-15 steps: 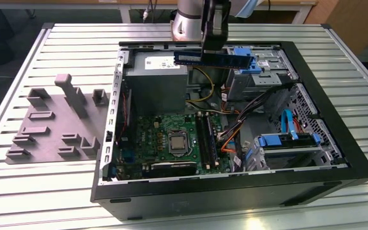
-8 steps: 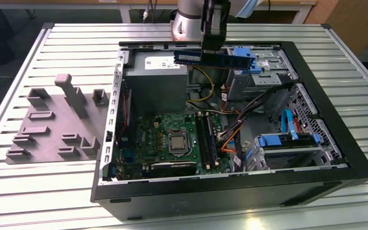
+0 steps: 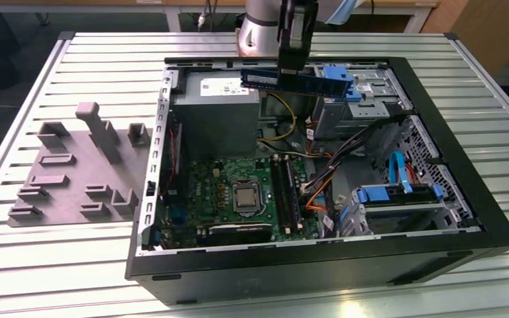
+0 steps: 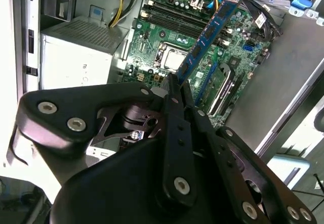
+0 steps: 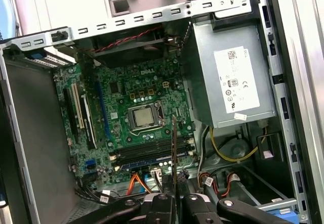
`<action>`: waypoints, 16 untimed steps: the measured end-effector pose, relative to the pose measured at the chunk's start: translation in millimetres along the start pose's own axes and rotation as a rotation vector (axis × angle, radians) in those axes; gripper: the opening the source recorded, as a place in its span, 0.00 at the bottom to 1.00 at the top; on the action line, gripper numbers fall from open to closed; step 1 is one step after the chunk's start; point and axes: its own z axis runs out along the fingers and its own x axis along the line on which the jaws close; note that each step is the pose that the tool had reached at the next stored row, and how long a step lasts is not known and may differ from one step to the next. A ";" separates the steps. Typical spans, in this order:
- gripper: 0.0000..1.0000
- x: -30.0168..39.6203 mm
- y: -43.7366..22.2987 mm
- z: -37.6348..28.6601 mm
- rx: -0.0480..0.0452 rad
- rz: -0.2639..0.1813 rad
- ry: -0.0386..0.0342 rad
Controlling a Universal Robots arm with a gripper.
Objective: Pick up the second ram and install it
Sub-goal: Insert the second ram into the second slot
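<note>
The gripper point(image 4: 178, 85) is closed on the second ram point(image 4: 210, 32), which is held in the air above the open computer case point(image 3: 325, 271). The memory slots point(image 5: 147, 150) are found below the gripper, and the stick's long axis appears turned across them.

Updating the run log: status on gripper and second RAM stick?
Gripper shut on long thin blue circuit-board RAM stick, held above open black computer case. Stick not yet seated in green motherboard. Nothing visibly in the way.
</note>
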 end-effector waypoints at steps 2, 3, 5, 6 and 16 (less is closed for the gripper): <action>0.14 0.0 0.0 0.0 0.0001 0.008 0.0000; 0.14 0.0 0.0 0.0 0.0001 0.012 0.0000; 0.14 0.0 0.0 0.1 0.0002 0.021 0.0000; 0.14 0.0 0.0 0.1 0.0003 0.025 0.0000; 0.14 0.0 0.0 0.1 0.0007 0.074 0.0001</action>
